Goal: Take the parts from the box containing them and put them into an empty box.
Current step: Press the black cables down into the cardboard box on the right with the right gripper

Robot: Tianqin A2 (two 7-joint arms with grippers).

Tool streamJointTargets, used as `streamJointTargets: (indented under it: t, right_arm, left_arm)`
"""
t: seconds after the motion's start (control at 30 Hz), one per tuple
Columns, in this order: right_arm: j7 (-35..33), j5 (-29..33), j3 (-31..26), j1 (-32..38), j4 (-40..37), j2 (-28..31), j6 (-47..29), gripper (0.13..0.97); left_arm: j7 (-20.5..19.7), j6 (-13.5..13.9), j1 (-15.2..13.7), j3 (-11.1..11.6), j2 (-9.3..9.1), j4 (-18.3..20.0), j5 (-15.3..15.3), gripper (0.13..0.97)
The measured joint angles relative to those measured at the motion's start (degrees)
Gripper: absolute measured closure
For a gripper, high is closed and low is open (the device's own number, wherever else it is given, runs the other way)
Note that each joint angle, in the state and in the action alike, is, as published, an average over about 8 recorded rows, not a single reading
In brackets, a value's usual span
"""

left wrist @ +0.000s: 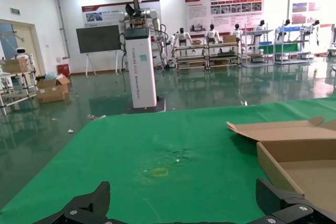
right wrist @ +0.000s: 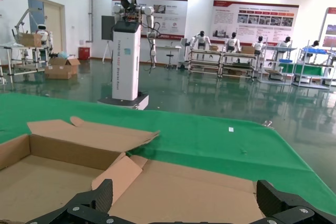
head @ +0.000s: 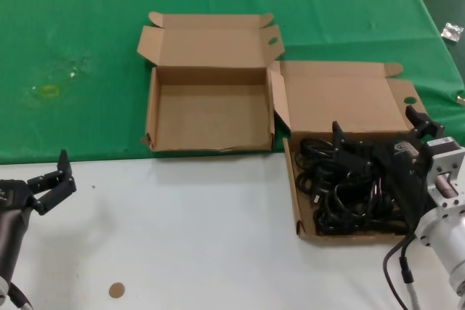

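The black power cords [head: 341,186] lie in a tangled heap in the right cardboard box [head: 341,92], whose lid lies open towards the back. The empty box [head: 211,114] stands open to its left on the green cloth. My right gripper [head: 379,130] is open and empty above the cords, at the back part of their box. In the right wrist view the gripper [right wrist: 186,198] faces the open lid [right wrist: 210,187], the empty box [right wrist: 47,166] is beside it, and the cords are hidden. My left gripper [head: 54,183] is open and empty over the white table at the near left; its wrist view [left wrist: 184,205] shows the empty box [left wrist: 294,156].
A green cloth [head: 87,34] covers the back of the table and bears a yellowish mark [head: 47,91]. The front is white tabletop [head: 182,223] with a small brown disc [head: 116,290]. A small packet [head: 452,31] lies at the far right.
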State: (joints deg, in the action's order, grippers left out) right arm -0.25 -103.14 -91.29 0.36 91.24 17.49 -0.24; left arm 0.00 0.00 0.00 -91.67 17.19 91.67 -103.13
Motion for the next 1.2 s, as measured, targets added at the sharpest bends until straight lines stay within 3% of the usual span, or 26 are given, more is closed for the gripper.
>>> streamJointTargets:
  t: [1.2]
  right_arm:
    - [-0.05,0.06,-0.04,0.02,0.04,-0.09,0.02,0.129]
  left_arm:
    - [0.0,0.0,0.0,0.0,0.0,0.0,0.0,0.156]
